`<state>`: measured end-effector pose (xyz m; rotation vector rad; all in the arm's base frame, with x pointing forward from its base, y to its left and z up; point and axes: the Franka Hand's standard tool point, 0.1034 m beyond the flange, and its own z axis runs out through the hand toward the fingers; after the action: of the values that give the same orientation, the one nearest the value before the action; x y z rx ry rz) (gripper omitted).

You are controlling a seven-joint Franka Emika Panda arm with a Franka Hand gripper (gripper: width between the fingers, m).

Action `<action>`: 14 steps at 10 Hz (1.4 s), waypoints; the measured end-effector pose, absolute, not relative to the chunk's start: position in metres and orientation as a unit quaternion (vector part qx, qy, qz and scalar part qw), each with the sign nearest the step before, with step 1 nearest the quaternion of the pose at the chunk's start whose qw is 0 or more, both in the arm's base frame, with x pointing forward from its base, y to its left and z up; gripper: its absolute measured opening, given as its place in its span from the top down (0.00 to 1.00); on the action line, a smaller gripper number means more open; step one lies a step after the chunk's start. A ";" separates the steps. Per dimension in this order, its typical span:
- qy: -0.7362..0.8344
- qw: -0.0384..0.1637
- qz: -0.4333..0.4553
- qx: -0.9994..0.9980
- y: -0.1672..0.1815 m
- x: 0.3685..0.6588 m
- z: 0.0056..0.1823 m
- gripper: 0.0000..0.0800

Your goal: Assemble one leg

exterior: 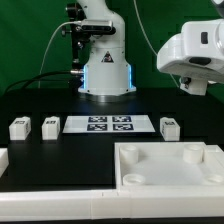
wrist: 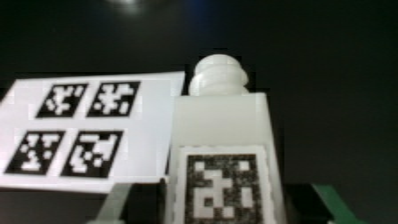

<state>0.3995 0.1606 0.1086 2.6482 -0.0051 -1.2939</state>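
In the wrist view a white leg stands lengthwise between my fingers, its round peg pointing away and its black-and-white tag facing the camera. My gripper is shut on it, and one finger shows on each side of the leg. In the exterior view the gripper hangs high at the upper right, well above the table; the held leg shows under it. Three more legs lie on the black table: two at the exterior view's left and one right of the marker board.
The marker board lies mid-table and shows behind the leg in the wrist view. A large flat white slab with round sockets fills the front right. Another white part pokes in at the front left. The robot base stands behind.
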 end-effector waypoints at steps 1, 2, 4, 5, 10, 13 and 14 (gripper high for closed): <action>-0.002 0.097 -0.434 0.895 0.160 0.400 0.109 0.63; -0.002 0.091 -0.414 0.906 0.163 0.405 0.107 0.63; 0.025 0.073 -0.321 0.944 0.158 0.427 0.101 0.63; 0.043 0.064 -0.265 0.961 0.151 0.442 0.104 0.63; 0.110 0.014 -0.004 0.994 0.150 0.500 0.117 0.63; 0.123 0.013 -0.008 0.992 0.146 0.500 0.114 0.63; 0.139 0.013 -0.007 0.990 0.134 0.505 0.110 0.63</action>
<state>0.5055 0.1338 0.1099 3.0846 0.4332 -0.0209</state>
